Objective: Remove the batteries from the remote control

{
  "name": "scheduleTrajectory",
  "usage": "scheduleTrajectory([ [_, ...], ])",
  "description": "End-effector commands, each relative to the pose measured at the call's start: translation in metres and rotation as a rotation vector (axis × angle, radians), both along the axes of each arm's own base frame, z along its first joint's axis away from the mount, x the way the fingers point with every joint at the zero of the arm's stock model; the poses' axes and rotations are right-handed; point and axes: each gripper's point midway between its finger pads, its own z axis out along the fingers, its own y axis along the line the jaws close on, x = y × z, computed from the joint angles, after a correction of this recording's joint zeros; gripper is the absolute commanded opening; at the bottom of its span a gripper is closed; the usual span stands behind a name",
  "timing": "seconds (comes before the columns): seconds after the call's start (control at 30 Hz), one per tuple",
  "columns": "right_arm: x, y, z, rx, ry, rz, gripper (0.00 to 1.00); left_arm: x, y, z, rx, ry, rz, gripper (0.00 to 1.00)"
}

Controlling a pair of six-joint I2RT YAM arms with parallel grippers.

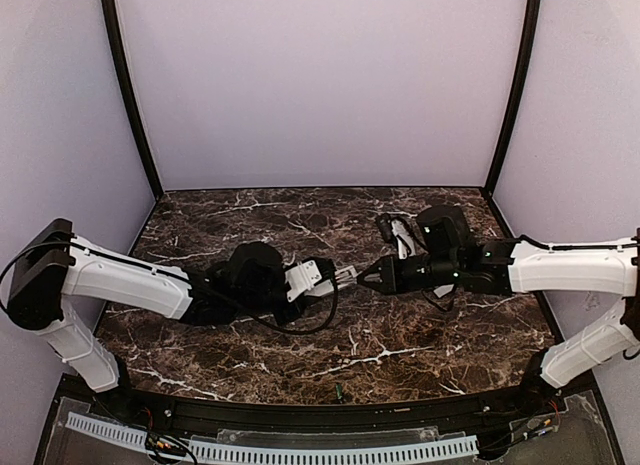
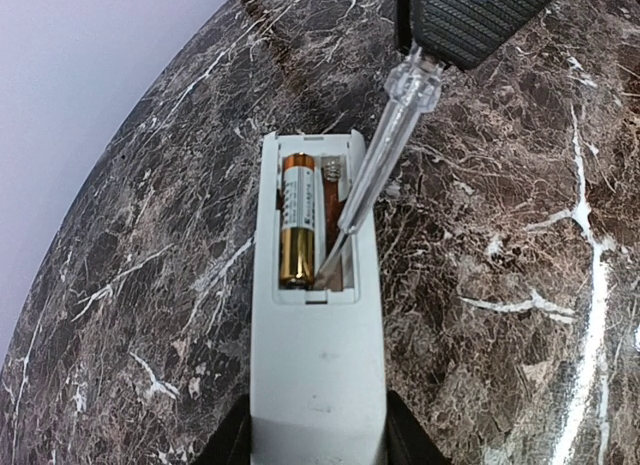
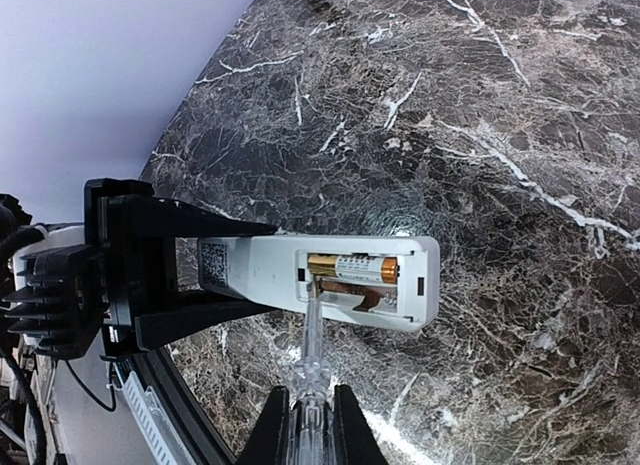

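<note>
My left gripper (image 2: 318, 447) is shut on the plain end of the white remote control (image 2: 318, 365), holding it above the marble table. The battery compartment is uncovered. One gold battery (image 2: 297, 220) lies in one slot; the slot beside it shows only a brown strip and a spring. My right gripper (image 3: 312, 427) is shut on a clear stick-like tool (image 3: 312, 360). The tool's thin tip reaches into the empty slot, by the battery's gold end (image 3: 322, 265). In the top view the two grippers meet at the table's middle, around the remote control (image 1: 345, 277).
A small white piece with a dark object beside it (image 1: 398, 233) is fixed to my right arm. The dark marble table (image 1: 300, 355) ends at a black frame (image 1: 330, 413) along the near side. Pale walls close the back and sides.
</note>
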Motion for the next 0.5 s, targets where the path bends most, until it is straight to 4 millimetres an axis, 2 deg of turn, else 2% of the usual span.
scheduleTrajectory([
  [0.0,0.01,0.003,-0.004,-0.05,-0.047,-0.015,0.0,-0.015,-0.033,0.038,-0.137,0.01,-0.119,0.0],
  [0.27,0.011,0.002,-0.007,-0.137,-0.071,0.009,0.0,-0.011,-0.034,0.023,-0.066,0.044,-0.115,0.0],
  [0.47,0.011,0.011,-0.016,-0.149,-0.049,0.021,0.0,-0.008,-0.04,0.013,-0.049,0.1,-0.091,0.0],
])
